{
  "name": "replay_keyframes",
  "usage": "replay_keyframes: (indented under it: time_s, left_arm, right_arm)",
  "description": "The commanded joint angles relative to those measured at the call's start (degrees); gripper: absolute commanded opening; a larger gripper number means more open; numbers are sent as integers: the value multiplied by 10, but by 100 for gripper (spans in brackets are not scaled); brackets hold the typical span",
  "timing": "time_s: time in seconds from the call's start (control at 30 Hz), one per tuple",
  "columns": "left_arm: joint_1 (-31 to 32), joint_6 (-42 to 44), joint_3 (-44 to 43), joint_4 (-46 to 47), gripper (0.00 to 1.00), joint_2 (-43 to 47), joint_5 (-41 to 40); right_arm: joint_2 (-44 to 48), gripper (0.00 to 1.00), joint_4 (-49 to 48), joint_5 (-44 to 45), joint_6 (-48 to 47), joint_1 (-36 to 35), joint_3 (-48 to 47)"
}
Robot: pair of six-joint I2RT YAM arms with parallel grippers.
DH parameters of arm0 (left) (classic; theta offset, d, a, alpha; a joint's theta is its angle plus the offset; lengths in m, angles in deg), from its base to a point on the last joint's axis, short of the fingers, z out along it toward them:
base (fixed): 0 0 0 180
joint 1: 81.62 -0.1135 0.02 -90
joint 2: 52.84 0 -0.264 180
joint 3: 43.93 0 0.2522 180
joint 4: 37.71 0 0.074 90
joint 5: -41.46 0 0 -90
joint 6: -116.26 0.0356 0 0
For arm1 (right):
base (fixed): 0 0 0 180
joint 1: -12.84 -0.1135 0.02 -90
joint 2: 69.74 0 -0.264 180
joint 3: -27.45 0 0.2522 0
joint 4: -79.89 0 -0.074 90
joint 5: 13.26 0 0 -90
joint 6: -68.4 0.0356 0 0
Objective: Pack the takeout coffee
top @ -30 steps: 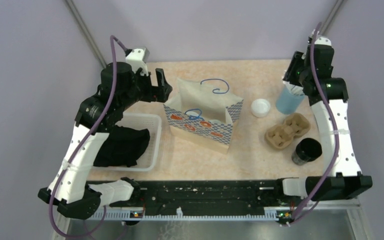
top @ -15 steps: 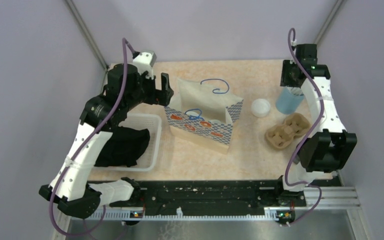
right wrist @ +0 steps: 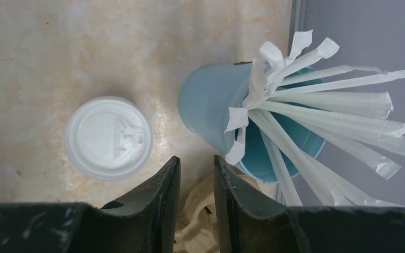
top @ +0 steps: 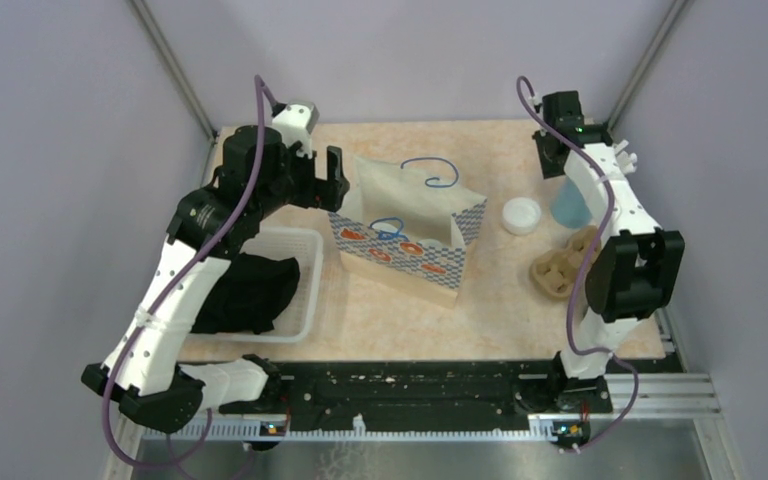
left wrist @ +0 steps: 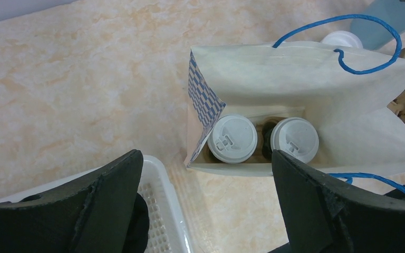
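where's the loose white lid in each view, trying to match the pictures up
top external: the loose white lid lies on the table right of the paper bag.
left wrist: only its rim peeks over the bag's far edge, top right.
right wrist: left of centre.
Shared landmark: the blue cup of straws beside it.

Overhead view and downward left wrist view share the paper bag [top: 407,225].
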Motion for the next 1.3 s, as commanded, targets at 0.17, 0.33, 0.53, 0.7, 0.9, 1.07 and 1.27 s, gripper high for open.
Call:
replay_keyframes:
  time_s: [0.17, 0.33, 0.53, 0.7, 0.9, 1.07, 1.27]
  left_arm:
    - [2, 13, -5, 20, 98, -2, -16]
    - [2, 14, -4, 23, 98, -5, -17]
    - [2, 13, 5, 28, 98, -8, -11]
    - [2, 17, 9, 34, 98, -7, -17]
    - [4, 22, 9, 35, 98, -3, -27]
    - [4, 25, 8, 34, 98, -1, -39]
    - [4, 29, 7, 31, 98, 1, -50]
  right_arm:
    - [-5, 30, 1, 40, -8, -2, -53]
    - [28, 38, 13, -4, 5, -2, -51]
    - [68, 39, 17, 4, 3, -1, -52]
    - [71, 36, 4, 12, -14, -1, -16]
    - [40, 36, -7, 60, -26, 0, -13]
    - [13, 36, -19, 69, -31, 0, -17]
    - [-27, 16, -13, 73, -18, 4, -42]
